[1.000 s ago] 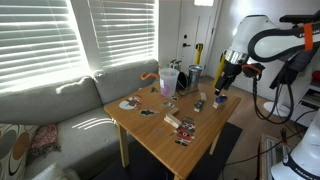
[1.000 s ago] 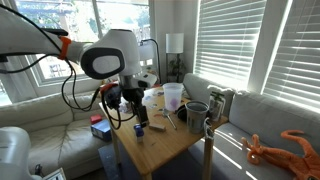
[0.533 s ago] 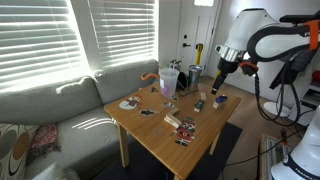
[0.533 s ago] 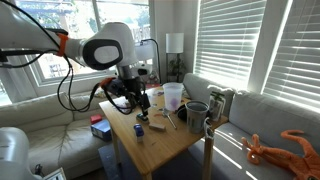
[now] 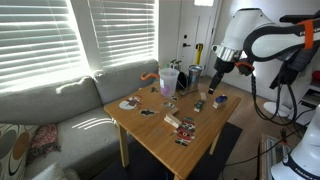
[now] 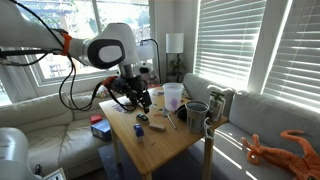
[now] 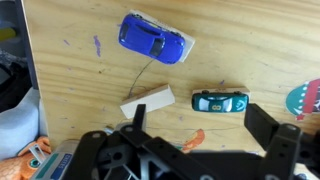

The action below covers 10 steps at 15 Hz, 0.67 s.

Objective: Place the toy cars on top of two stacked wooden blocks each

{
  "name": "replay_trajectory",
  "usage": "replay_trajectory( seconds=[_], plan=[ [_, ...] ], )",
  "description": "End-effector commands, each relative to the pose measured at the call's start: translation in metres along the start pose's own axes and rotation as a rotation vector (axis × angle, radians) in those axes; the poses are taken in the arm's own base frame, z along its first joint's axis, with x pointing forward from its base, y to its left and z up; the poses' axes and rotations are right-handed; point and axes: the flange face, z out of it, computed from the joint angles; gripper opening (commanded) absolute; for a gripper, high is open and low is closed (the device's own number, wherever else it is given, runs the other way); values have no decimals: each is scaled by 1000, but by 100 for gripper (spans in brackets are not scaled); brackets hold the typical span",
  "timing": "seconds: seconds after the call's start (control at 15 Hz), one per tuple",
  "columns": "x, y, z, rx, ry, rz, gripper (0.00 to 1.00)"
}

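Wooden desk (image 7: 80,90) bears a tiny blue toy car (image 7: 152,38) at eleven o'clock; the open pincer (image 7: 200,145), if lowered carelessly, could bump it.

The wrist view's bottom edge cuts off the jaws' bases. Ahead of them, the blue car (image 7: 150,38) hides most of 1 wooden block (image 7: 185,50). To their right, the frame crops a red-and-teal disc (image 7: 306,100).

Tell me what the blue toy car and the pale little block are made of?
The blue toy car looks like glossy painted metal or hard plastic; its roof gleams, but which one is unclear. The pale rectangular block looks like bare, matte wood: plain, unpainted, with flat, dull faces.
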Motion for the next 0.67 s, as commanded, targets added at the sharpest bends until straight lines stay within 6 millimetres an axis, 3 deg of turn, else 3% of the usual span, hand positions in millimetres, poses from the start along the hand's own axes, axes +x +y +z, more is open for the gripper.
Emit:
replay_trajectory(
  seconds=[0.0,0.6],
  plan=[
    [7,-8,11,25,8,-113,100],
    [19,-20,49,174,-7,-294,100]
  ],
)
